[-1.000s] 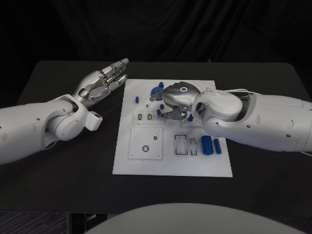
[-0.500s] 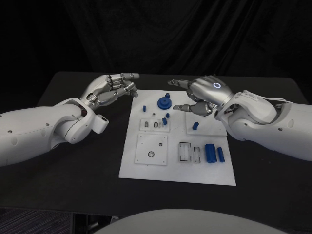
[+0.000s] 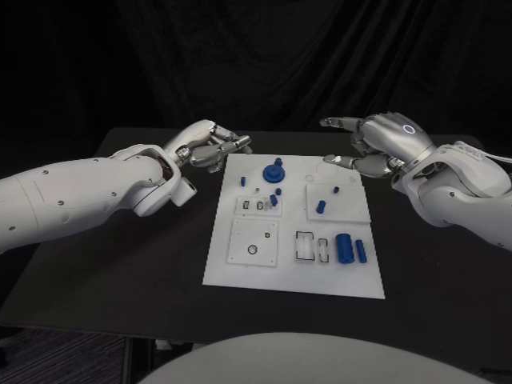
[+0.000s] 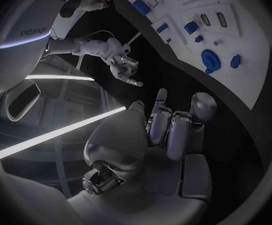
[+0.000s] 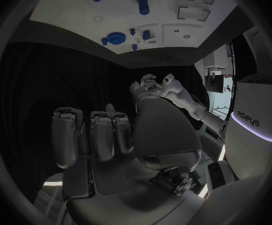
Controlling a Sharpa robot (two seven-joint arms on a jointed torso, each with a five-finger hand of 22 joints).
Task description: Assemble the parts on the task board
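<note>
The head view looks down from high up at the black table [image 3: 118, 264] and the flat white task board [image 3: 290, 276] in its middle, from fairly far away. The left wrist view sits close behind the silver left hand [image 4: 167, 130] and looks past its fingers toward the far end of the board [image 4: 248, 50]. The right wrist view sits close behind the silver right hand [image 5: 104, 135] and faces that same end of the board [image 5: 73, 10]. All three views share the round blue part [image 3: 272, 171] [image 4: 210, 60] [image 5: 115, 37]. Each wrist view also sees the other hand far off.
</note>
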